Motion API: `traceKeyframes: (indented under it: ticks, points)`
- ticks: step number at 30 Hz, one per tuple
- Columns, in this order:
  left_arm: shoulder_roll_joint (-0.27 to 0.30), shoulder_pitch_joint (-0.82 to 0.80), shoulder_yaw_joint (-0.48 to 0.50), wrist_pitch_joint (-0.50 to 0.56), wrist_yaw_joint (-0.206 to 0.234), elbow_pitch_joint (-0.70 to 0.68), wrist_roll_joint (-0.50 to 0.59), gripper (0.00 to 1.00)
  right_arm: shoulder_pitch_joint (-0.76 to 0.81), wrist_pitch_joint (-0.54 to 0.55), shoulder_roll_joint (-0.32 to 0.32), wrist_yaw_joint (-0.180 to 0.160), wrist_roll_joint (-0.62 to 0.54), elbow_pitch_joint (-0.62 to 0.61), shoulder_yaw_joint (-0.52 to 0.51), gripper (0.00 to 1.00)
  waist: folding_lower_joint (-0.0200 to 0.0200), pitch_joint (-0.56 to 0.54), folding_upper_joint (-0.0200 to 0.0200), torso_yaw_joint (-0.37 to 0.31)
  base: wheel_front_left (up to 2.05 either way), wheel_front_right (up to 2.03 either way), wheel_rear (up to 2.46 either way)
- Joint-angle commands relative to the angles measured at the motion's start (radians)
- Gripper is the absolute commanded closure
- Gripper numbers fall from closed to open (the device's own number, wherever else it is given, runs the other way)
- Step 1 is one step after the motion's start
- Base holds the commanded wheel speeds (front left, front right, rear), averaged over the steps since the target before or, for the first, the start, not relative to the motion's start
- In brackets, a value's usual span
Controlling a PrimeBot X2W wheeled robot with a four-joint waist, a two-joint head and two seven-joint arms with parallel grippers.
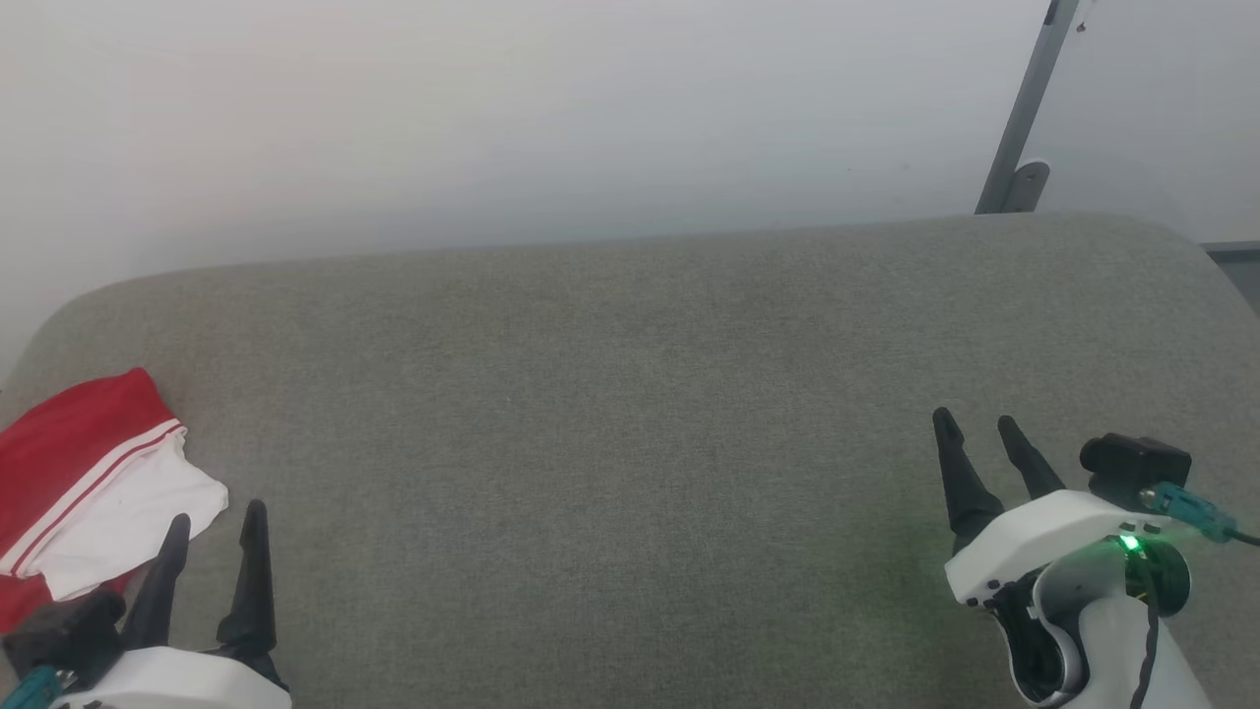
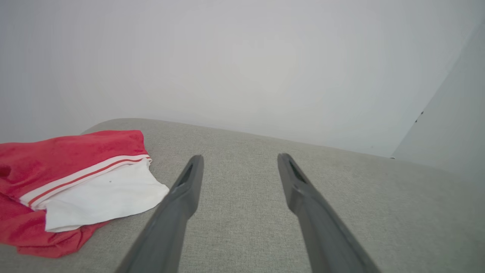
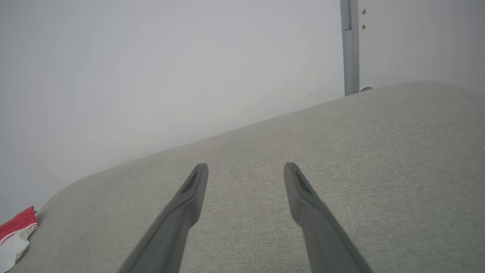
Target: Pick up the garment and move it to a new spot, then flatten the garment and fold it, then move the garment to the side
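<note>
A thin bright red fabric top with a white sleeve and narrow red-and-white stripe trim, the garment (image 1: 79,473), lies bunched at the left edge of a broad grey woven-fabric cushion (image 1: 630,394), towards its near-left corner. The red body is rumpled underneath, with the white sleeve folded over it and reaching towards the cushion's middle. In the head view part of the red cloth runs past the picture's left side.

The left gripper (image 1: 219,517) hovers just beside the sleeve's corner, its two long dark fingers spread wide and holding nothing. In the left wrist view the same gripper (image 2: 238,157) points along bare grey cloth, with the garment (image 2: 75,178) to the left of its left finger.

The right gripper (image 1: 975,418) hangs over the cushion's right side, well apart from the garment, fingers likewise spread wide with nothing between them. The right wrist view shows this gripper (image 3: 245,166) above open fabric, with the garment (image 3: 17,227) small at the far left edge.

Between the two grippers the cushion lies flat and open to its rounded far edge, which meets a pale plain wall (image 1: 492,118). A slim grey metal post (image 1: 1024,108) rises behind the far-right corner.
</note>
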Motion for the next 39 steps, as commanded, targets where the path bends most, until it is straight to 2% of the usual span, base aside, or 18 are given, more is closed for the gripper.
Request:
traceKeyframes:
  ticks: [1, 10, 39]
  points:
    - [0.007, 0.009, 0.008, -0.012, -0.008, -0.012, 0.027, 0.00, -0.020, -0.007, 0.003, 0.003, -0.030, -0.009, -0.001, 0.00, 0.0000, 0.000, 0.0000, -0.002, 0.00, 0.00, 0.00]
    - [0.008, 0.023, 0.016, -0.031, -0.029, -0.011, 0.081, 0.00, -0.024, -0.016, 0.004, 0.003, -0.106, -0.007, 0.002, 0.00, 0.0000, -0.002, 0.0000, -0.008, 0.00, 0.00, 0.00]
    - [0.029, 0.046, 0.026, -0.078, -0.053, -0.010, 0.226, 0.00, -0.036, -0.046, 0.006, 0.002, -0.285, 0.016, 0.024, 0.00, 0.0000, -0.010, 0.0000, -0.027, 0.00, 0.00, 0.00]
